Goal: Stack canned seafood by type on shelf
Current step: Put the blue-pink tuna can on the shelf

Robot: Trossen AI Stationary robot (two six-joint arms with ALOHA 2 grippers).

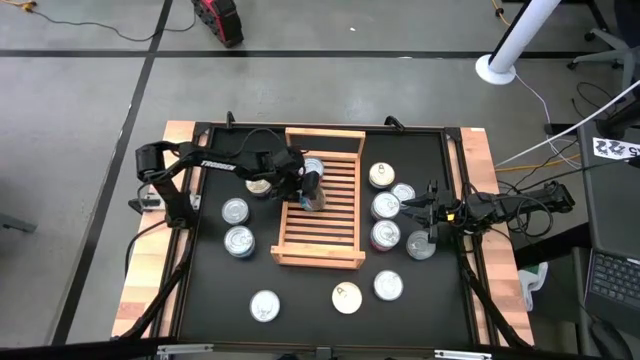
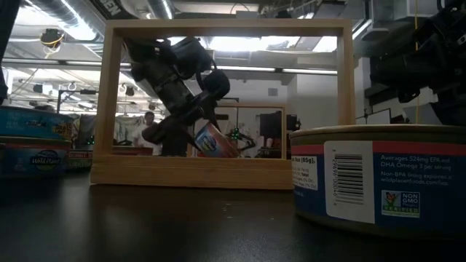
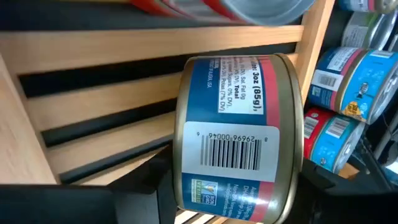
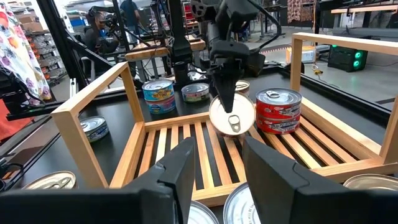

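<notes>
Left wrist view: the held tin (image 3: 239, 140) covers most of the shelf (image 3: 93, 99) slats behind it; its lower rim is cut off by the picture's edge, and a red-labelled tin (image 3: 205, 9) is cropped at the top. Low view: the near tin (image 2: 378, 182) is cut off at the right edge, and its small print is partly unreadable. High view: the left gripper (image 1: 310, 190) hides the tin beneath it; lid markings on the tins across the surface (image 1: 300, 300) are too small to read.
</notes>
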